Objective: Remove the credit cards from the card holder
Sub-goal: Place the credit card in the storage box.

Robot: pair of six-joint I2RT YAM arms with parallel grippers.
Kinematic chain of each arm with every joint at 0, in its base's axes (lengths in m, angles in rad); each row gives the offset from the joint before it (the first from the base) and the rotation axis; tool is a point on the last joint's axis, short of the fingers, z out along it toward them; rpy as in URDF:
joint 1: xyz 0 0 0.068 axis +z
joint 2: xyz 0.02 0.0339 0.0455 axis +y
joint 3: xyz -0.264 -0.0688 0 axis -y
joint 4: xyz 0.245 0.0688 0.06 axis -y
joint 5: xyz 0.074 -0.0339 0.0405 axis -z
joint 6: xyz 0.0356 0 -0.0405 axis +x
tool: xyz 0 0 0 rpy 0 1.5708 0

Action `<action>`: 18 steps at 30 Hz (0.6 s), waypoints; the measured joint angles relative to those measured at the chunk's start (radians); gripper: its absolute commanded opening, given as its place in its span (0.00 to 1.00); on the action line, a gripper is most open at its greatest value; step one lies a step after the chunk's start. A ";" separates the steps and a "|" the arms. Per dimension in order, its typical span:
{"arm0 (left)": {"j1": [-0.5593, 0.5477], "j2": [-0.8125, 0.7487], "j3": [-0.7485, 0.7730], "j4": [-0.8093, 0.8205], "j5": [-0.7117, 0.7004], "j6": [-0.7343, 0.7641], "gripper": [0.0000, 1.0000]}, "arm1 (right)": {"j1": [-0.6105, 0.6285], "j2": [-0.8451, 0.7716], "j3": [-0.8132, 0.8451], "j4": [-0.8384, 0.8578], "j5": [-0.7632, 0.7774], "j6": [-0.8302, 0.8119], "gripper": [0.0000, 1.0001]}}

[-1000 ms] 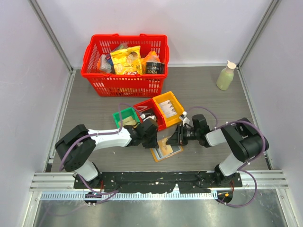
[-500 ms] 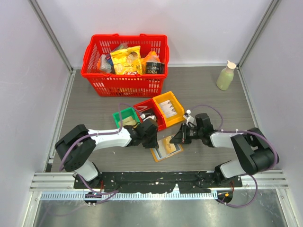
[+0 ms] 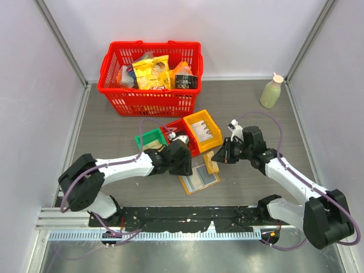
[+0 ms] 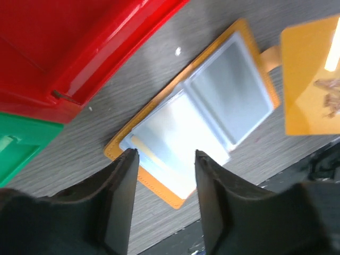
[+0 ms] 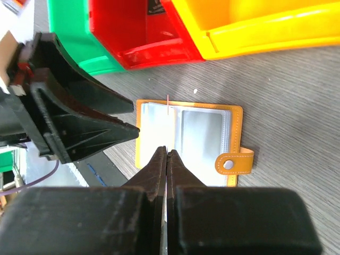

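**Card holder** (image 3: 197,181): tan-orange, lying open and flat on the grey counter (image 3: 114,131), with clear sleeves facing up and a snap tab (image 5: 234,163) on one edge.

**Card** (image 4: 311,74): one, orange-yellow, out of the sleeves. It is held just above the tab side of the card holder.

**Right claw** (image 5: 167,153): fingers pressed together on that card, over the card holder's tab side.

**Left claw** (image 4: 164,155): fingers apart, straddling the end of the card holder opposite the tab. Contact cannot be told.

**Bins**: green (image 5: 69,32), red (image 5: 143,37) and yellow (image 5: 255,32), in a row just behind the card holder.

**Basket** (image 3: 149,102): red, holding packets, well behind the card holder.

**Bottle** (image 3: 271,92): pale green, upright, well behind the card holder toward the right arm's side.
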State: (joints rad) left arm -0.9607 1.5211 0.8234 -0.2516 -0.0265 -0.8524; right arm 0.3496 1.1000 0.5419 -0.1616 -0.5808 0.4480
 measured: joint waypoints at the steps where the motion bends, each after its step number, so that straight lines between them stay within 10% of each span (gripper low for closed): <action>1: 0.000 -0.014 0.011 -0.014 -0.006 0.026 0.63 | 0.000 -0.014 0.010 -0.016 0.000 -0.009 0.01; 10: 0.034 -0.235 0.203 -0.104 0.011 0.399 0.89 | 0.013 -0.131 0.100 -0.108 -0.086 -0.099 0.01; 18: 0.066 -0.251 0.376 -0.246 0.226 0.751 0.88 | 0.070 -0.208 0.122 -0.084 -0.202 -0.178 0.01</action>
State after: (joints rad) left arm -0.8948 1.2705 1.1992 -0.4980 0.1997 -0.1017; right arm 0.4194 0.8917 0.6640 -0.2451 -0.7830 0.2699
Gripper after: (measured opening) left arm 0.899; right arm 0.027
